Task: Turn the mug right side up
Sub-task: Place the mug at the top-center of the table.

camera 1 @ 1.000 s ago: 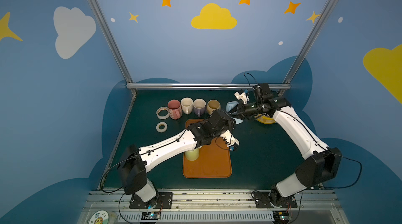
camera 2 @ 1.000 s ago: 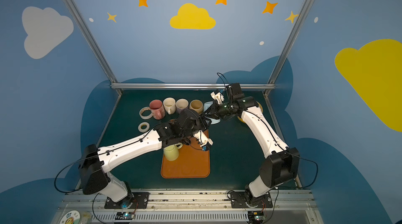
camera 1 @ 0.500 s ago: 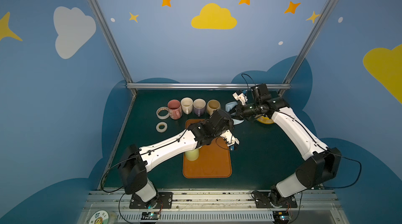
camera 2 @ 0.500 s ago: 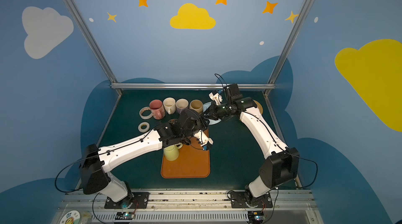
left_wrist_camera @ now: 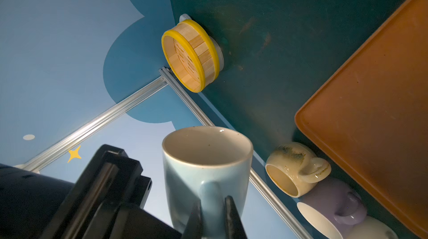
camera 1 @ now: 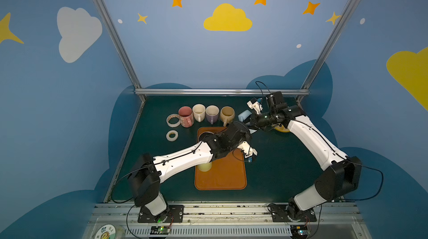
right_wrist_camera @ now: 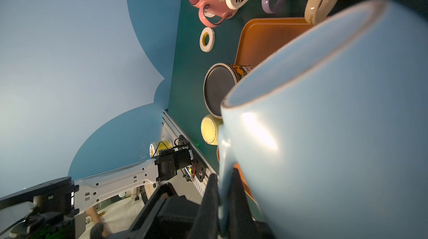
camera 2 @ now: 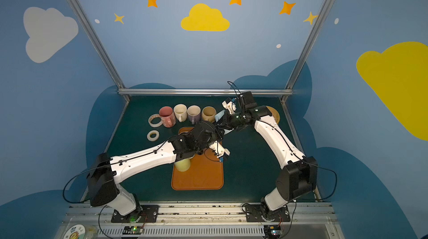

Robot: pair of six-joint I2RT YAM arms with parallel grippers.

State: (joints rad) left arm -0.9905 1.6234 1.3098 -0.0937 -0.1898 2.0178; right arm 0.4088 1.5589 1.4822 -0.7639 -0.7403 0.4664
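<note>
A light blue mug [camera 1: 244, 115] [camera 2: 218, 117] hangs tilted in the air above the far right corner of the orange mat, between my two arms. In the left wrist view its cream inside and handle show [left_wrist_camera: 206, 170]. My left gripper [left_wrist_camera: 213, 203] is shut on the handle, one finger on each side of it. In the right wrist view the mug [right_wrist_camera: 335, 133] fills the right half of the frame. My right gripper [right_wrist_camera: 223, 177] is shut on a thin blue edge at the handle side of the mug.
Pink [camera 1: 185, 116], cream [camera 1: 198, 112], purple [camera 1: 212, 113] and tan [camera 1: 227, 114] mugs stand upright along the back. The orange mat [camera 1: 222, 175] bears a yellow mug [camera 1: 203, 166] and a dark upturned mug [right_wrist_camera: 217, 89]. Two tape rolls [camera 1: 173, 120] lie left. A wooden yellow-rimmed steamer [left_wrist_camera: 190, 54] sits back right.
The right arm has brought the mug slightly toward the left arm. The left gripper's jaws have come together on the handle.
</note>
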